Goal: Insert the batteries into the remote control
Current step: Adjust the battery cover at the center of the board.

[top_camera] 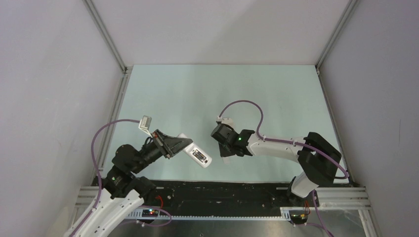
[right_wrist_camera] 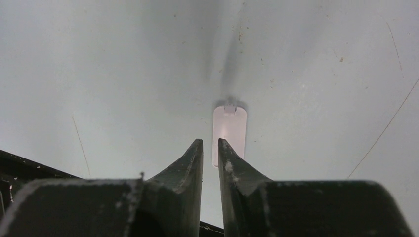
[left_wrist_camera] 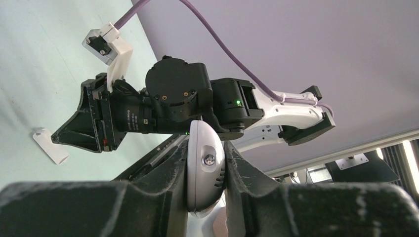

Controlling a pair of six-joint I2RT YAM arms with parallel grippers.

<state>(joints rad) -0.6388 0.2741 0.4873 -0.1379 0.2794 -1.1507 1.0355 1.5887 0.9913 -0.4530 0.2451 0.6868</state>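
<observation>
My left gripper is shut on the white remote control and holds it above the table, its free end pointing toward the right arm. In the left wrist view the remote is clamped on edge between my jaws. My right gripper hangs tilted over the small plain white cover piece, which lies flat on the table. In the right wrist view its jaws are nearly together with a thin gap and nothing between them, and the cover lies just past the tips. Batteries are in view in the remote's open compartment.
The pale green table is walled in by grey panels on the left, back and right. A black strip runs along the near edge between the arm bases. The right arm's gripper and the cover also show in the left wrist view.
</observation>
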